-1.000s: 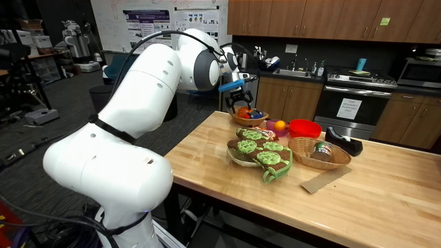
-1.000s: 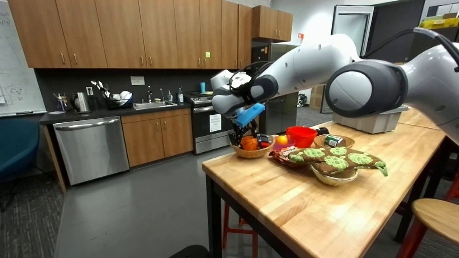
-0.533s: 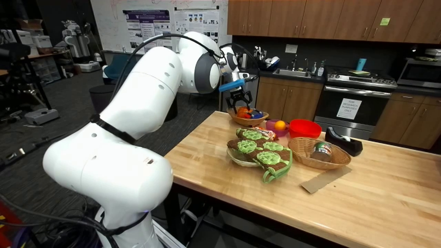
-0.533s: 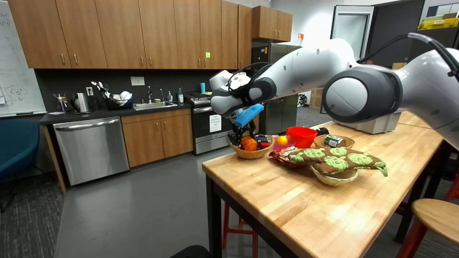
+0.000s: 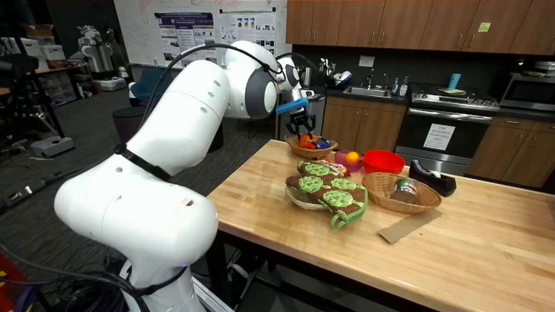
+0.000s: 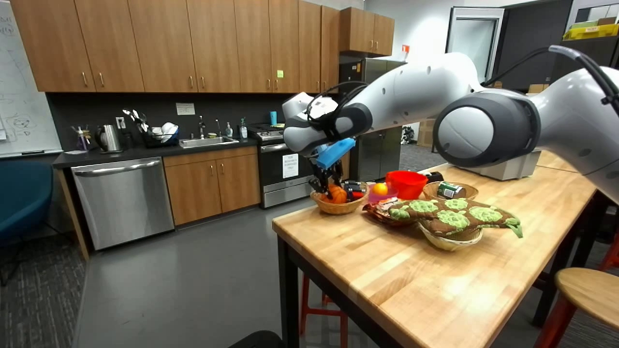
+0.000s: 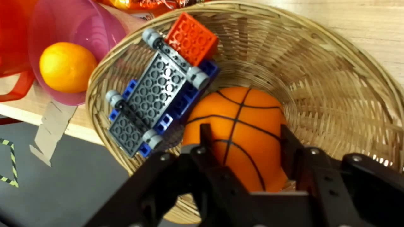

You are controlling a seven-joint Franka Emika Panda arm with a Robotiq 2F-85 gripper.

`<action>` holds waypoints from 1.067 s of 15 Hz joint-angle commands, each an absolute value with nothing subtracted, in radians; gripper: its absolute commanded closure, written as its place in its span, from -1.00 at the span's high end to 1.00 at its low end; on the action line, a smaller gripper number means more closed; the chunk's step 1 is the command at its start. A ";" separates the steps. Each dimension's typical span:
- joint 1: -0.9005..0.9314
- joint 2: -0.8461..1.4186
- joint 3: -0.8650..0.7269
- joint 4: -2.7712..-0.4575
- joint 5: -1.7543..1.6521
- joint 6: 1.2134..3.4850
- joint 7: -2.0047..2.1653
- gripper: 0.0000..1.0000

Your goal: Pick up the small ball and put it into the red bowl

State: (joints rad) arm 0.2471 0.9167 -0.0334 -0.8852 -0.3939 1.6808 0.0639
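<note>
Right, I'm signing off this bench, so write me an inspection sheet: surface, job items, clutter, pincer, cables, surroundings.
Surface: wooden table, cardboard strip lying on it.
Job items: ball inside a wicker basket; red bowl elsewhere on the table.
Clutter: toy car beside the ball; oven mitt draped over another basket; jar in a third basket; tape dispenser.
Pincer: closing on the ball.
Cables: black cable along the arm; a tangle beside its base.
Surroundings: sink, stove and cupboards beyond the table.
</note>
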 commanded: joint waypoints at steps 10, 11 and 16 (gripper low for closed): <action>0.420 0.783 -0.037 -0.971 -0.443 1.662 0.156 -0.57; 0.436 0.768 -0.040 -0.984 -0.457 1.664 0.170 -0.57; 0.488 0.651 -0.066 -1.075 -0.549 1.672 0.263 -0.57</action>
State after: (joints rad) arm 0.4633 0.7691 -0.0360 -0.9569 -0.4961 1.6694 0.2047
